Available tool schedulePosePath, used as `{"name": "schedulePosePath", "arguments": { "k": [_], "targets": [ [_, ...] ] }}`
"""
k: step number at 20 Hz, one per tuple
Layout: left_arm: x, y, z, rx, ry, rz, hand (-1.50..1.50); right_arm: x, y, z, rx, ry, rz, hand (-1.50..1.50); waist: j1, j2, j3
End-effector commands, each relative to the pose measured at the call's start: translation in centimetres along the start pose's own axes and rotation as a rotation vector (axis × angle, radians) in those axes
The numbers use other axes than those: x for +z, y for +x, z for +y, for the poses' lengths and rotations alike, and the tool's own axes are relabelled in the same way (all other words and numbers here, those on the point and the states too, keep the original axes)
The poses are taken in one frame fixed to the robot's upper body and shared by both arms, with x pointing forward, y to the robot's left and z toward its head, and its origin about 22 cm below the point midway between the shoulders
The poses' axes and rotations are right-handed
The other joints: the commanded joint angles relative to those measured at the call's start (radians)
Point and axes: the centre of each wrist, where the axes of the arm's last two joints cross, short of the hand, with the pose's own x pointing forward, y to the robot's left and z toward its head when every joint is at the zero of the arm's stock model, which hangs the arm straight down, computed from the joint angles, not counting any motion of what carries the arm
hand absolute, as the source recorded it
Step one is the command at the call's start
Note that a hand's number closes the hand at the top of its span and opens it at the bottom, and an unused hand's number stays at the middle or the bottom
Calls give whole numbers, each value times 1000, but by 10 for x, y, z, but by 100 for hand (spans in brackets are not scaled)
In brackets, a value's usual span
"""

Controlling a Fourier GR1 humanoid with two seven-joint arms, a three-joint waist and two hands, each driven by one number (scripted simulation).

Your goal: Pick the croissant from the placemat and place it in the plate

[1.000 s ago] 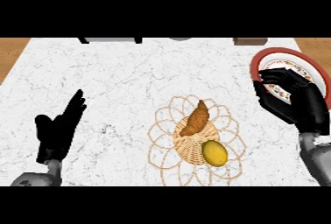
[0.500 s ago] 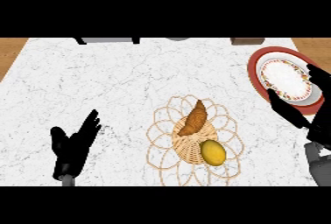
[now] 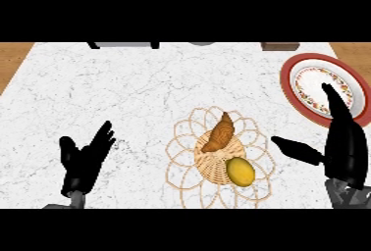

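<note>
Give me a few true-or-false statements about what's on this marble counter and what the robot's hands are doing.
1. The brown croissant lies on the round woven wicker placemat. True.
2. The yellow lemon sits in the red-rimmed patterned plate. False: it is on the placemat, beside the croissant.
3. The right hand holds the croissant. False: it is open, right of the placemat.
4. The left hand is open, at the lower left. True.

1. Left hand (image 3: 85,159) sits low at the view's left, open, fingers up, thumb out to the side.
2. Right hand (image 3: 342,147) at the right is open too, fingers straight up, thumb stuck out leftward.
</note>
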Motion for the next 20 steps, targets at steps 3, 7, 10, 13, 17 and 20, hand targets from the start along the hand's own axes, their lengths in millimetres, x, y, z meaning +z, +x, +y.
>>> {"name": "schedulePosePath", "arguments": {
  "k": [3,7,10,13,17,20],
  "targets": [
    [-7,12,-8,20,-35,-12,0,13,54,0,222,199,105,-150,21,3,1],
    [-2,-1,-13,-1,-7,-12,0,20,80,8,338,273,184,-150,22,2,3],
    [-5,-8,-1,8,-29,-1,0,16,108,28,357,294,214,-150,32,6,3],
    [-8,1,-8,9,-16,-15,0,20,111,53,363,315,235,-150,25,6,5],
    [-7,-3,-26,6,-4,-6,0,22,114,84,424,321,270,-150,22,7,6],
    [2,-7,-5,2,-31,-5,0,28,118,95,424,355,323,-150,24,5,6]
  ]
}}
